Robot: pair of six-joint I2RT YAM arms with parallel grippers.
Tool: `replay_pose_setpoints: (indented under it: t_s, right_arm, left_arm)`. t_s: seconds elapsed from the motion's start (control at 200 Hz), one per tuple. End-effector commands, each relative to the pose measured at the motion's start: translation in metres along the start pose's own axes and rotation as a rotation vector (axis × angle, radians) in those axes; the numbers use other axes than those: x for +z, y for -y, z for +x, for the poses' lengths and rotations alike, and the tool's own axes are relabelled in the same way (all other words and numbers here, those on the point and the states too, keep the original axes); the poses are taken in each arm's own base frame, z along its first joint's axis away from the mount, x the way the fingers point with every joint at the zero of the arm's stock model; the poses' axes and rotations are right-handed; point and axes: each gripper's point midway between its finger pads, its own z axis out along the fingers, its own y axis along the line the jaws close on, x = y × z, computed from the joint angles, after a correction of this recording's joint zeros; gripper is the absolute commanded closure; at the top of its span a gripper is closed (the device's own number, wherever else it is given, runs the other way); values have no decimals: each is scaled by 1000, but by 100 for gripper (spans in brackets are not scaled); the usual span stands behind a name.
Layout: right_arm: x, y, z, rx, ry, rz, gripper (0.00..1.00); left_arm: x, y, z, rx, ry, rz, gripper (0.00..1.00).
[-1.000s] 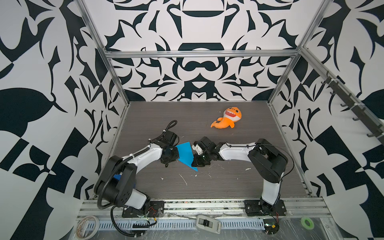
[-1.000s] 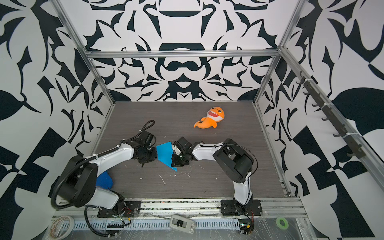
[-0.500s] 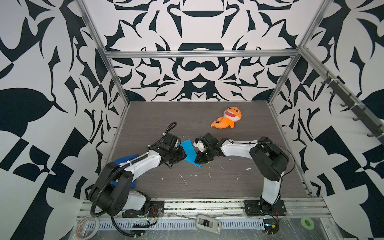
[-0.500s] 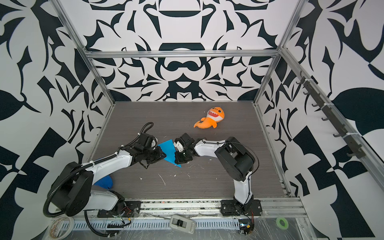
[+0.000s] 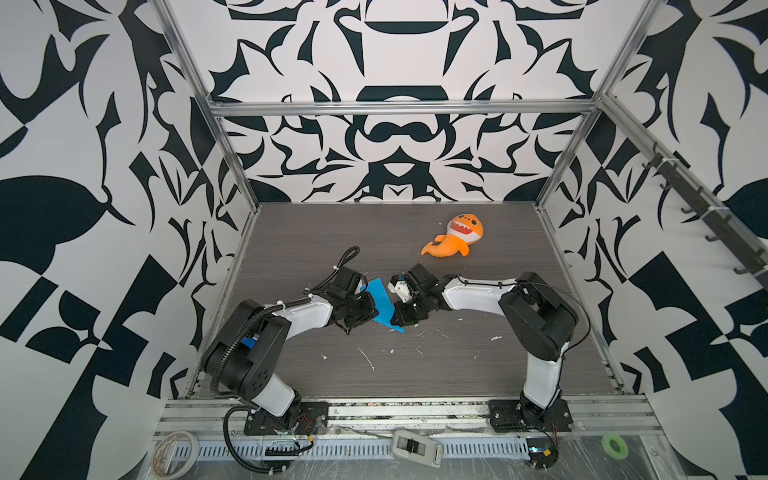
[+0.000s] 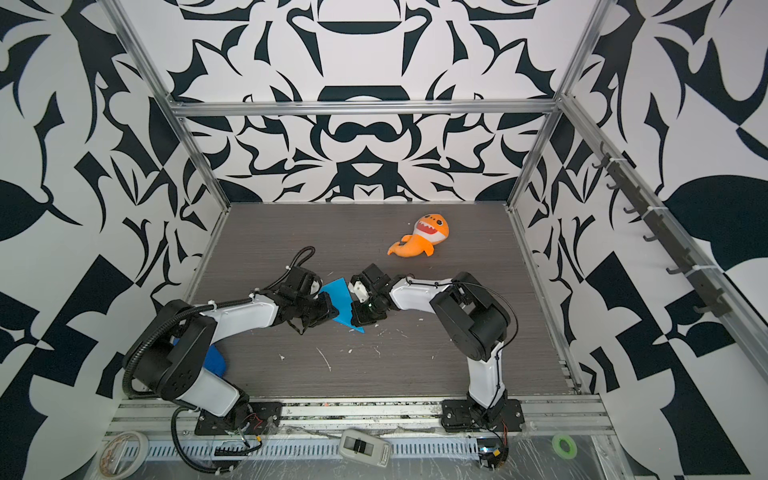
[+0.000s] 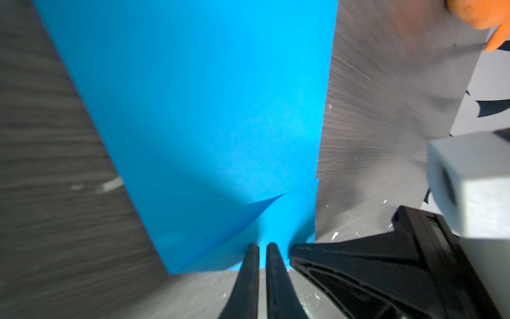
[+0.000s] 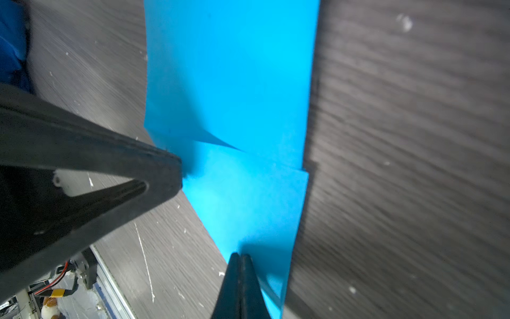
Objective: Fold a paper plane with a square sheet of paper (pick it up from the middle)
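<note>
Moved: left fingers [image 7: 252, 265] have pushed in to the square sheet of paper [image 5: 381, 301] | sheet: folded strip, middle of counter [image 5: 415, 365], long axis near-to-far between both arms | right fingers [image 8: 234, 276]: clamped on its right edge | left: nearly together at its left edge, grip possibly loose

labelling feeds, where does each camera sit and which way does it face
Both top views: high over the front rail, looking down and back at the table, blue sheet, orange plush; left arm and right arm show whole.
Left wrist: on the left arm, looking along the left tool onto the blue sheet; its fingertips show.
Right wrist: on the right arm, along the right tool onto the blue sheet; its fingertips show.
Shared: each wrist view catches the other tool.
</note>
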Motion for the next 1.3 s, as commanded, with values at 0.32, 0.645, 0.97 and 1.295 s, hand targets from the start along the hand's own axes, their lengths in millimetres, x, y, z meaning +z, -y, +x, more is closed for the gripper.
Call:
replay_pose_setpoints:
  t_s: [0.32, 0.645, 0.97, 1.295]
  right_arm:
    - [-10, -37, -27, 74, 45, -82, 100]
    - [9, -30, -33, 201, 58, -67, 100]
    - [6, 5, 5, 294, 16, 38, 100]
    - [-13, 45, 62, 389, 3, 155, 100]
  left_arm:
    - [8, -33, 3, -3, -19, -154, 94]
    - [11, -38, 5, -9, -26, -173, 94]
    - [10, -47, 6, -19, -31, -217, 95]
    - [9, -44, 6, -11, -36, -215, 95]
